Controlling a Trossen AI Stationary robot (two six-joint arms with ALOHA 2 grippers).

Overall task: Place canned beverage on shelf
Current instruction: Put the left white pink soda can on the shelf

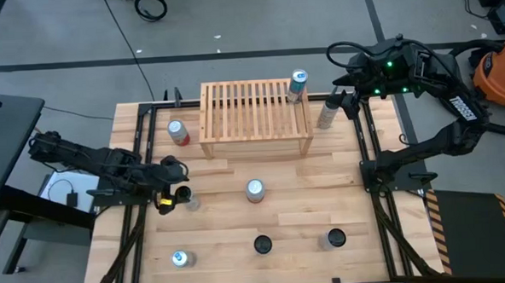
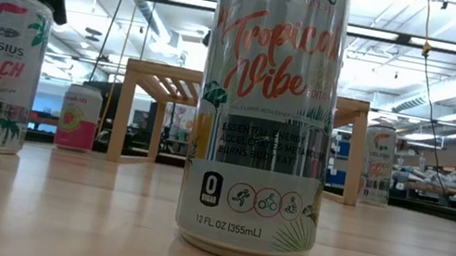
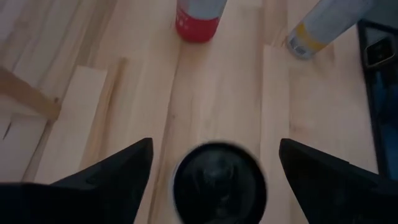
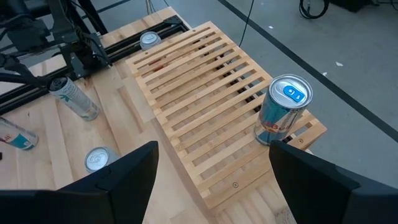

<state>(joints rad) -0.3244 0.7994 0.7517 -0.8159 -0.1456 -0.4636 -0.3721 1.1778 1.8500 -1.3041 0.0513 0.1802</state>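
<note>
Left gripper (image 1: 185, 196), jaws wide, straddles a dark-topped can (image 3: 219, 188): centre before closing. Right gripper (image 4: 211, 186) wide, empty, hovering at 3 o'clock of the slatted light-wood shelf (image 1: 253, 116).

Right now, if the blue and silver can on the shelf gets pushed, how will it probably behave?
The can is tall, slim and upright, so it probably tips easily. It stands near a corner of the slatted shelf, so a push might send it off. Its smooth round metal side looks slippery; fallen, it may roll.
</note>
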